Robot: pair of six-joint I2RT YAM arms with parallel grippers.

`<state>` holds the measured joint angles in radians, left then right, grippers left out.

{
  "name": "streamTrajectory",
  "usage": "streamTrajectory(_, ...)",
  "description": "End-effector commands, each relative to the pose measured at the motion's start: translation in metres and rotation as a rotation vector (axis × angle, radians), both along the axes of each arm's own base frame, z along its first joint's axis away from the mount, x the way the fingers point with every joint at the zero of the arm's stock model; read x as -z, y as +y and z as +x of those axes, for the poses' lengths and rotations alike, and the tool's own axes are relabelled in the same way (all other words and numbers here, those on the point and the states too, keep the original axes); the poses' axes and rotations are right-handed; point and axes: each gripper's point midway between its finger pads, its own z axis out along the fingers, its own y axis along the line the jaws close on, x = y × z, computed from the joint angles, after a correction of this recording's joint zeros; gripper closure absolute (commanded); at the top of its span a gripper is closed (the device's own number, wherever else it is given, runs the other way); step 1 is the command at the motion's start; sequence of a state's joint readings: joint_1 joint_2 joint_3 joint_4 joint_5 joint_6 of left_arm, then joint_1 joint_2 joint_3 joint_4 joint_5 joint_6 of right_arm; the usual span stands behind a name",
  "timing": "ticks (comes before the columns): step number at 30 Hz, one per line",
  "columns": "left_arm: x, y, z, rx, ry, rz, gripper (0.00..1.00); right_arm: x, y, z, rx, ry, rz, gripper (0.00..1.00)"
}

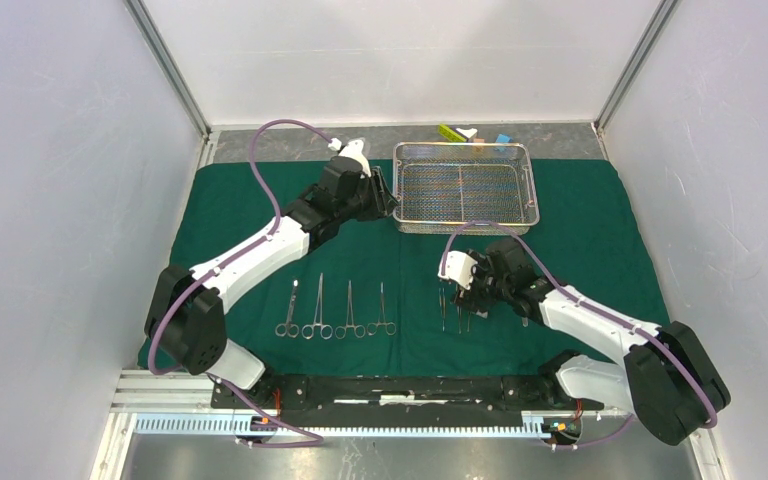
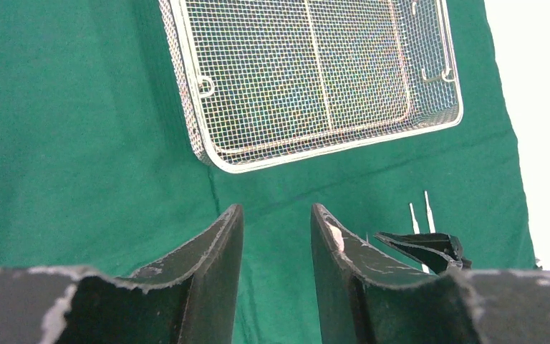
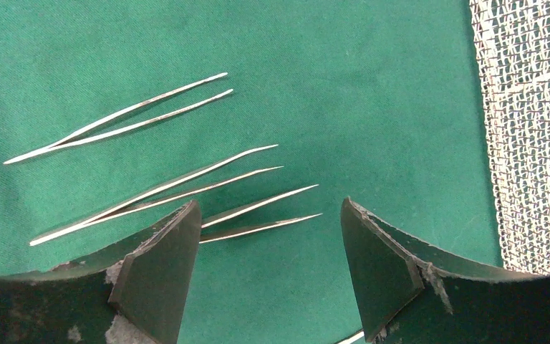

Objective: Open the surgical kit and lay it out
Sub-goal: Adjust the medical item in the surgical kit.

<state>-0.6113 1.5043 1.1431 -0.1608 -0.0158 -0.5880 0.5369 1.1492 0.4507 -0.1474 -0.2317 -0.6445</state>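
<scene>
Lying parallel, clamps (image 1: pixel 318 302), rings nearest, tips far

Left gripper (image 2: pixel 277 215) sits low at six o'clock, its two dark, scuffed fingers (image 2: pixel 208 265) parted with only green cloth (image 2: pixel 79 143) showing in the gap. Up at twelve o'clock lies the silver wire-mesh tray (image 2: pixel 258 72), flat on the cloth and skewed, its near corner closest to the fingers but apart from them. Out at four o'clock two slim steel tips (image 2: pixel 427 204) poke up side by side behind a dark shape (image 2: pixel 422 247). At three o'clock the cloth ends against a pale surface (image 2: pixel 544 107).
</scene>
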Motion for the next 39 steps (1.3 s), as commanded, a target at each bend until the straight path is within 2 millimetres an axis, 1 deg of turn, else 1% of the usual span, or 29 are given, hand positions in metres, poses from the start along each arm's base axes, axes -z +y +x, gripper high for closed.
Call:
streamTrajectory(1, -0.019, -0.002, 0.005, -0.016, -0.032, -0.068, 0.53, -0.015, 0.008, 0.005, -0.03, -0.028, 0.023, 0.22)
streamTrajectory(7, -0.017, -0.002, 0.006, -0.024, -0.024, -0.072, 0.53, -0.013, 0.007, 0.001, -0.041, -0.016, 0.016, 0.21)
streamTrajectory(9, -0.017, -0.005, 0.004, -0.005, -0.015, -0.084, 0.52, -0.014, 0.008, 0.001, -0.045, -0.018, 0.018, 0.21)
streamTrajectory(26, -0.014, -0.002, 0.007, -0.015, -0.001, -0.1, 0.51, -0.019, 0.015, -0.005, -0.11, -0.047, -0.016, 0.19)
streamTrajectory(39, -0.014, -0.003, 0.008, -0.014, 0.012, -0.118, 0.5, -0.009, 0.017, -0.02, -0.163, -0.043, -0.068, 0.18)
